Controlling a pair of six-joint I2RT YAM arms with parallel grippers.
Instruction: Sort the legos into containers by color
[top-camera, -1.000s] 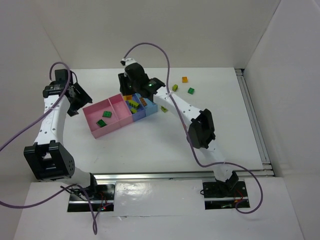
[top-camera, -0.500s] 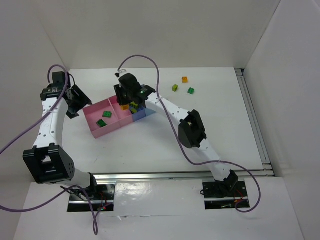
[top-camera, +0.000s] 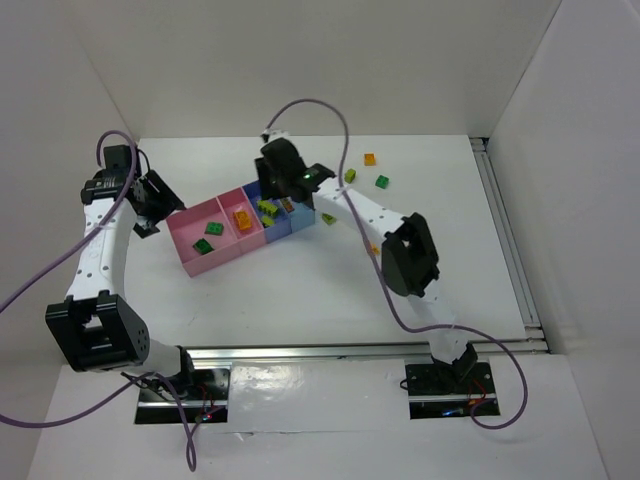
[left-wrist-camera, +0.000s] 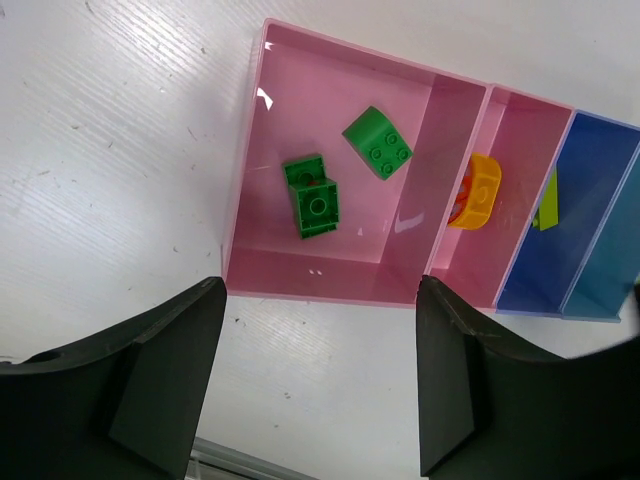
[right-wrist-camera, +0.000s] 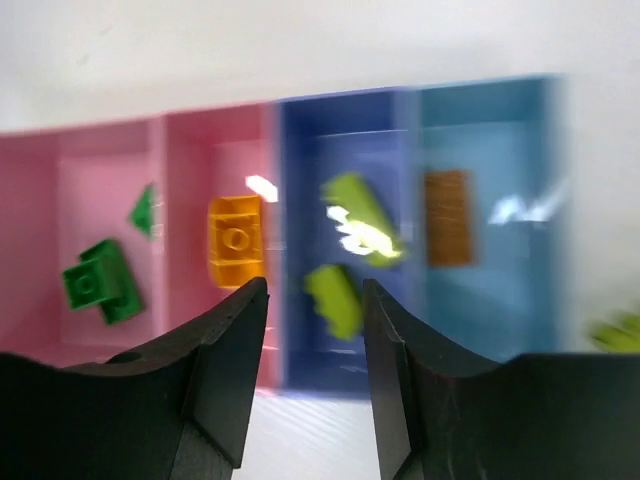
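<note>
Near side first: the containers (left-wrist-camera: 300, 100) sat mid-table (top-camera: 300, 300), four bins in a row, two pink and then two blue. Counted inside were two dark green legos (left-wrist-camera: 378, 143) in the leftmost pink bin and one orange brick (top-camera: 241, 219) in the next. The dark blue bin held at least two lime bricks (right-wrist-camera: 335, 298), and the light blue bin one amber brick (right-wrist-camera: 448, 217).

The left gripper (left-wrist-camera: 318, 300) hung at the row's left end, jaws wide and empty. The right gripper (right-wrist-camera: 312, 320) hovered over the blue bins, fingers only slightly parted, nothing between them.

Now the key bit: the loose bricks all lay to its right, toward the table's far right corner, so the right arm was the nearer one. Closest was one lime brick (top-camera: 328, 218) just beside the row's right end, too small to read its long axis. Farther back sat a second lime brick (top-camera: 350, 176), a dark green brick (top-camera: 382, 181) and a far orange brick (top-camera: 369, 159). With another orange one beside the right arm, that made five loose that I could count.
</note>
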